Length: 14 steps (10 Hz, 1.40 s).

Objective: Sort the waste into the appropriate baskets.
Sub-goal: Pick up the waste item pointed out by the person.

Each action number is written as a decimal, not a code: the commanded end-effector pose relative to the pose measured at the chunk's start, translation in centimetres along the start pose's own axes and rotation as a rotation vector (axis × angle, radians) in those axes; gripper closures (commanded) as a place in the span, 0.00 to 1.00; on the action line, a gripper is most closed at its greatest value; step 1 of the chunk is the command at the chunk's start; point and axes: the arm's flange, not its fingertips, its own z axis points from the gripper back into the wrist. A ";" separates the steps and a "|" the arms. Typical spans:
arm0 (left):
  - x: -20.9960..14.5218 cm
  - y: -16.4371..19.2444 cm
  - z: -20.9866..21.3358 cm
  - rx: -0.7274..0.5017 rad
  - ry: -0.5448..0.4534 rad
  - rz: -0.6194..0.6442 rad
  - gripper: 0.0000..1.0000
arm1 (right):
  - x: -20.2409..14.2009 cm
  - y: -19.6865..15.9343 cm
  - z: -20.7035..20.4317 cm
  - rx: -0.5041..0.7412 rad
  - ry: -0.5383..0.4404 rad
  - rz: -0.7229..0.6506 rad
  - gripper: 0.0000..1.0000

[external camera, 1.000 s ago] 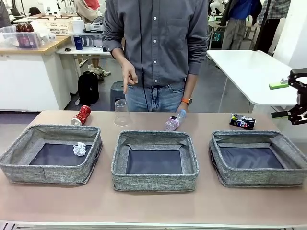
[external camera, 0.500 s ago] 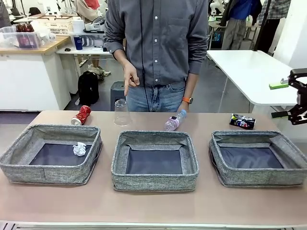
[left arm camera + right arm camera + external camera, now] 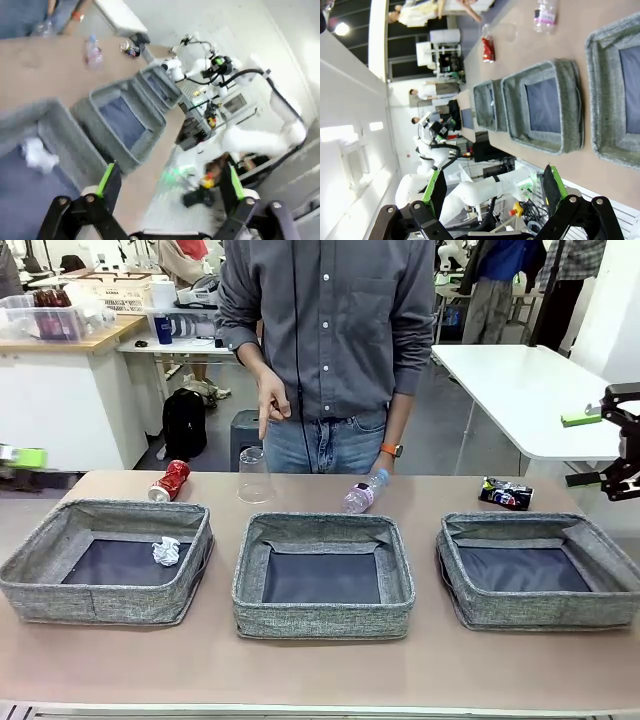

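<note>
Baskets [image 3: 322,618] three, cans [image 3: 172,480] two, cup [image 3: 254,476] one

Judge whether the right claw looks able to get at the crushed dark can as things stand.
Probably yes: the crushed dark can lies uncovered on the table behind the right basket, near the open right claw, nothing between.

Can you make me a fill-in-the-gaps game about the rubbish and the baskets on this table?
1. The left basket holds a crumpled white ___.
2. The crushed can on the table behind that basket is ___.
3. The clear bottle has a ___ label.
4. The left gripper and the right gripper both stand ___.
Missing words: paper ball; red; pink; open.
</note>
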 end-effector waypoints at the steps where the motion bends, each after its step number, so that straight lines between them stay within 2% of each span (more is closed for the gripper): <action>1: 0.8 3.8 -2.6 -0.107 -0.114 -0.377 0.00 | -0.1 -0.1 0.2 0.003 0.001 0.015 0.00; 2: 1.6 4.4 -4.4 -0.066 -0.183 -0.500 0.00 | -0.1 -0.1 0.2 0.003 0.001 0.015 0.00; 4: 3.4 6.4 -6.6 0.103 -0.198 -0.632 0.00 | -0.1 -0.1 0.2 0.003 0.001 0.015 0.00; 6: 5.4 8.9 -8.0 0.263 -0.072 -0.710 0.00 | -0.1 -0.1 0.2 0.003 0.001 0.015 0.00; 7: 3.6 6.2 -6.6 0.084 -0.178 -0.634 0.00 | -0.1 -0.1 0.2 0.003 0.001 0.015 0.00; 10: 3.6 6.2 -6.6 0.084 -0.178 -0.634 0.00 | -0.1 -0.1 0.2 0.003 0.001 0.015 0.00; 12: 4.8 8.3 -7.6 0.143 -0.155 -0.714 0.00 | -0.1 -0.1 0.2 0.003 0.001 0.015 0.00; 14: 7.6 12.7 -10.8 0.059 -0.171 -0.740 0.00 | -0.1 -0.1 0.2 0.003 0.001 0.015 0.00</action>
